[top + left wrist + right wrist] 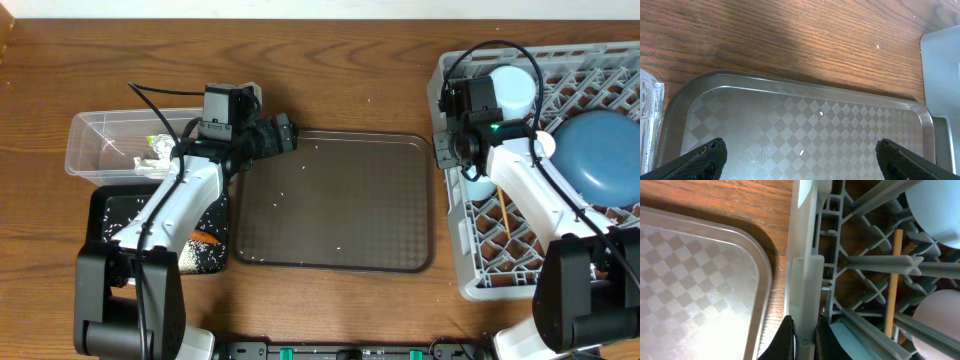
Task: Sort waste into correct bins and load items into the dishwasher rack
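Only one patch of print shows, on a white strip (646,100) at the left edge of the left wrist view, and it is too small to read; the left arm reaches forward over the black tray (105,208), its tool (286,134) released, fingers (710,156) spread wide above the far left corner of the brown tray (340,250), where loose rice grains (821,113) lie scattered; the right arm runs up along the rack (462,268) and bends left, its tool (803,339) clenched on the rack's left wall, one finger on either side of it, just beside the brown tray's right rim; inside the rack lie a wooden chopstick (892,280), a round blue dish (600,155) and a pale cup (512,88); the crumpled wrapper (158,150) sits in the clear tub (90,135) on the tabletop (350,60); the carrot (205,237) and more rice lie in the black tray.
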